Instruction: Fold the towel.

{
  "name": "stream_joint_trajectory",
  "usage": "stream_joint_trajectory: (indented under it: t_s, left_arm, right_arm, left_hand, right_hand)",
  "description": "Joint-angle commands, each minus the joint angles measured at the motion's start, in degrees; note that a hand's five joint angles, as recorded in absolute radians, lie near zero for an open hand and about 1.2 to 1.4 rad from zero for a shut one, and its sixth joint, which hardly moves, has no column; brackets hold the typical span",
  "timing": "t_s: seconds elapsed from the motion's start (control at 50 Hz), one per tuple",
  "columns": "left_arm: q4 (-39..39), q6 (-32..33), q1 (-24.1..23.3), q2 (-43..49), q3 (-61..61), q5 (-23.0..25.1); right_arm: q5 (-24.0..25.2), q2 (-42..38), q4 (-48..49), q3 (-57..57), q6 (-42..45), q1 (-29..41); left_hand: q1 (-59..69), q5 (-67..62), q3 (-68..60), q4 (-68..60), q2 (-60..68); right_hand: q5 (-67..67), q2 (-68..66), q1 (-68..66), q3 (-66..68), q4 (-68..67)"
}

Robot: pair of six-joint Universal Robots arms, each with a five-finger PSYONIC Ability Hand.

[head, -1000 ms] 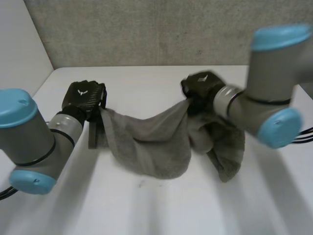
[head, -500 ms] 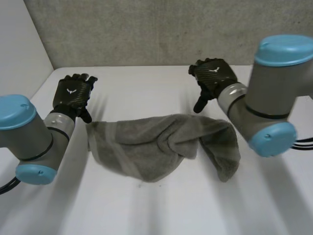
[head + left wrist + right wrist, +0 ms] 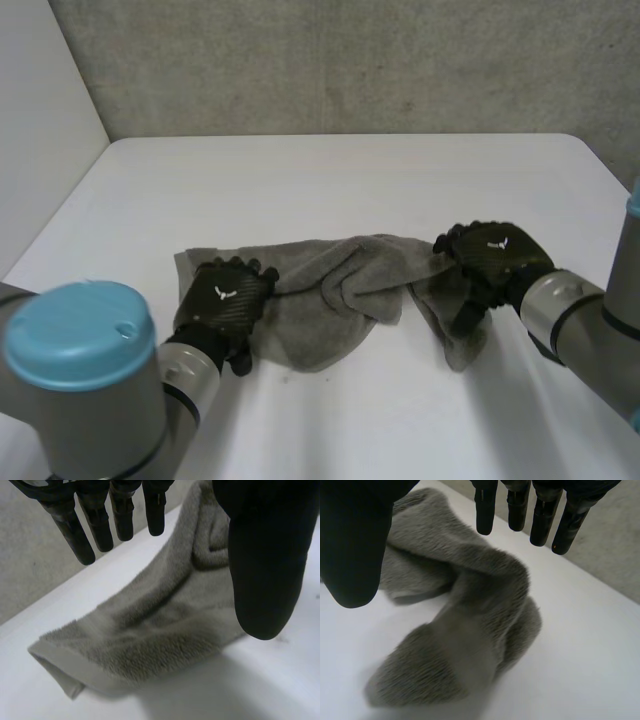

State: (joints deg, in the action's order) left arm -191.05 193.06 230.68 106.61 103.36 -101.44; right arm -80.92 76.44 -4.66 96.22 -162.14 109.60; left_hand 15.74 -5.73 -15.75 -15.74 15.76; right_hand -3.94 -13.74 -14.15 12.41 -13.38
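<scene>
Both hands are open, fingers straight and holding nothing: the left hand (image 3: 222, 305) is over the left end of the towel (image 3: 340, 290), the right hand (image 3: 490, 255) over its rumpled right end. The towel lies bunched mid-way across the white table (image 3: 350, 170). Soft, light terry, likely to sag and crease freely, so pinch it at the corners, one per hand.

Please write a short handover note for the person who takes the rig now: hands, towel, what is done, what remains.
Left hand: open, fingers straight, over the left end of the grey towel.
Right hand: open, over the towel's right end.
Neither hand grips it.
Towel: bunched and creased on the white table, not flat.
Done: no clean fold yet.
Left: grasp the ends, spread it, fold.
</scene>
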Motion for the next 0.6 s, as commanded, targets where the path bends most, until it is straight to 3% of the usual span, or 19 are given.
stream_joint_trajectory:
  t_s: [0.02, 0.3, 0.6]
  left_arm:
    - [-3.10, -1.46, -1.29, 5.62, -1.76, -2.09]
    - [-3.45, -2.96, -4.19, 12.84, -5.89, -2.01]
    - [-9.69, -2.43, -5.07, 16.79, -7.47, 0.72]
  right_arm:
    - [2.96, 1.43, 2.02, 6.16, 0.07, -0.79]
    - [3.14, 0.99, 7.21, 11.71, 0.07, -1.75]
    - [3.05, 0.37, 8.53, 12.50, 0.15, -1.67]
  left_hand:
    - [5.74, -5.76, -5.73, -5.74, 5.73]
    - [6.41, -6.43, -6.41, -6.41, 6.40]
    - [25.41, -25.42, -25.40, -25.41, 25.39]
  right_hand:
    - [-2.70, -2.91, -2.49, 4.23, -3.26]
    - [-3.54, -3.75, -3.33, 5.07, -4.10]
    - [-4.55, -4.76, -4.34, 6.08, -5.11]
